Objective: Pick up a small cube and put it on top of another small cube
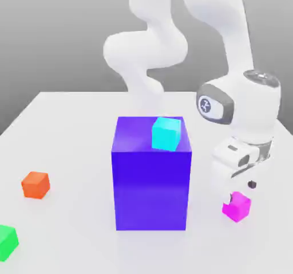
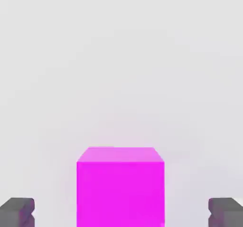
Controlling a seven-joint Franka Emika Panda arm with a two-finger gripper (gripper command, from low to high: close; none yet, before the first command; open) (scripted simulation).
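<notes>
Finds the small cube point(image 1: 237, 206), bright magenta, resting on the white table point(image 1: 68, 129) at about four o'clock from the big blue-violet block point(image 1: 151, 181) in the exterior view, just beside it yet not touching. Places the gripper point(image 1: 243, 188) directly above that cube, pointing straight down, presumably so as to drop over it squarely.

From the hand view, shows the pincer spread wide: dark fingertips point(image 2: 18, 212) to either side of the small cube point(image 2: 120, 185), each well clear of its flanks, nothing gripped. Keeps the cube centred in the gap, likely so that both pads meet opposite faces at once and do not shove it sideways.

Elsewhere, notes a cyan cube point(image 1: 166, 133) perched on top of the big block, toward the four o'clock corner of its top face; an orange cube point(image 1: 36, 184) at nine o'clock from the block; a green cube point(image 1: 7, 241) at eight o'clock, near the edge of the exterior view.

Judges the step as the approach before the grasp: calls for a short descent, then closing. Leaves lifting and stacking undone. Risks clipping the tall block when carrying the cube across, hence a need for a high lift.
</notes>
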